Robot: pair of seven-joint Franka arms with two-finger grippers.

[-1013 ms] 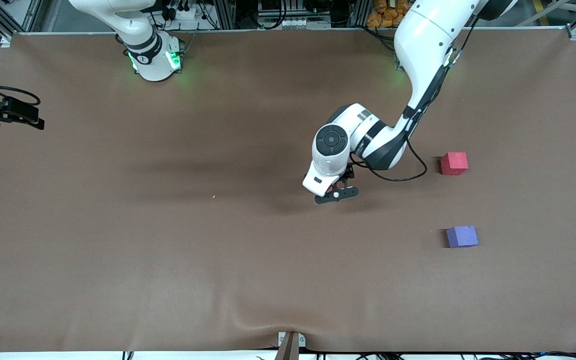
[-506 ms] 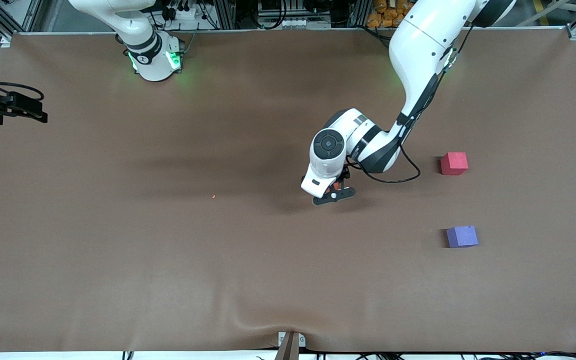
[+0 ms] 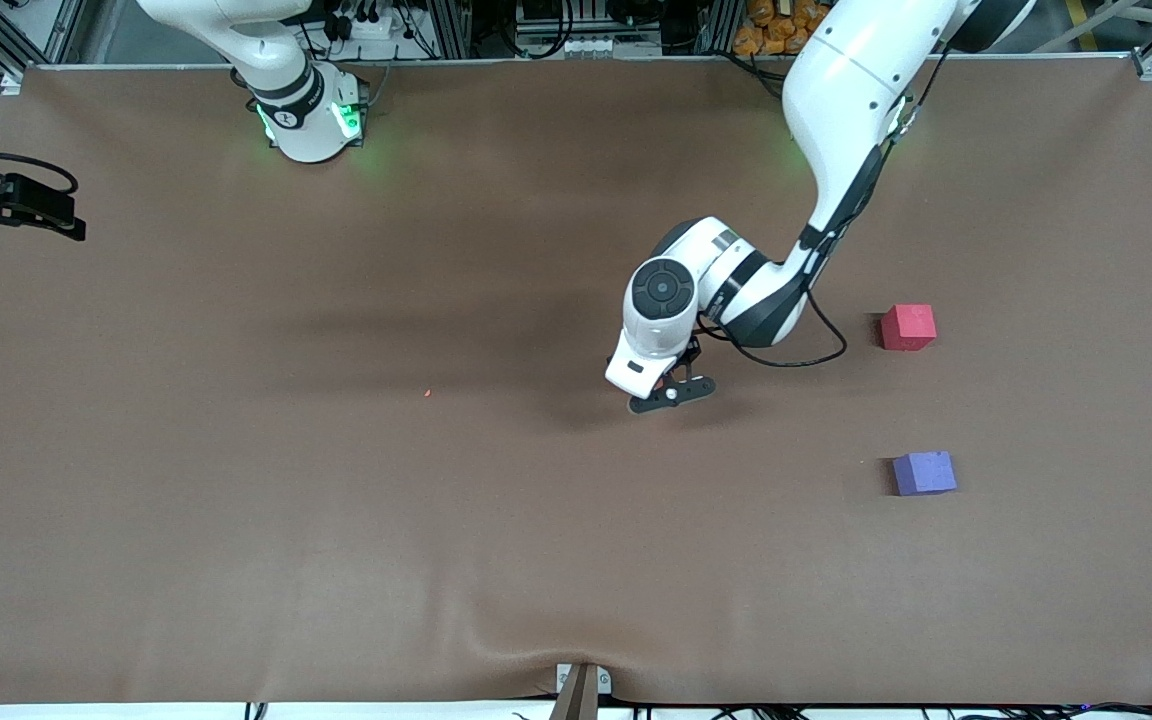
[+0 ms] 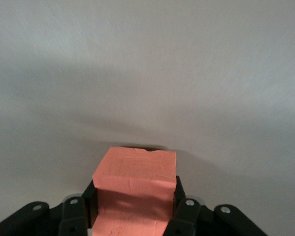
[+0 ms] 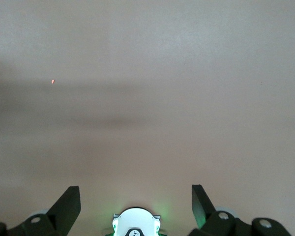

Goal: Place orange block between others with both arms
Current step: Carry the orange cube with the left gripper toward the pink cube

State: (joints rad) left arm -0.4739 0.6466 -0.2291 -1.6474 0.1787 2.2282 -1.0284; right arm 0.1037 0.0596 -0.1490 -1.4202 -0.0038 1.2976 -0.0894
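The orange block [image 4: 135,169] sits between the black fingers [image 4: 183,210] of my left gripper [image 4: 135,196], which is shut on it, low at the middle of the brown table. In the front view the left hand covers the block, and only the left gripper [image 3: 673,388] shows. The others lie toward the left arm's end of the table: a pinkish-red cube [image 3: 907,327] and a bluish-purple cube [image 3: 924,473] nearer the front camera, with a gap between them. My right gripper [image 5: 135,196] is open and holds nothing. In the front view the right gripper [image 3: 31,210] hangs over the right arm's end of the table.
The brown table cover [image 3: 336,520] bulges in a wrinkle at its front edge. A tiny orange speck [image 3: 427,393] lies on it. The right arm's green-lit base [image 3: 311,120] stands at the back edge and also shows as the base [image 5: 136,223] in the right wrist view.
The left gripper's jaws have closed on the orange block, and its hand has barely shifted. The right gripper has drifted slightly at the table's end.
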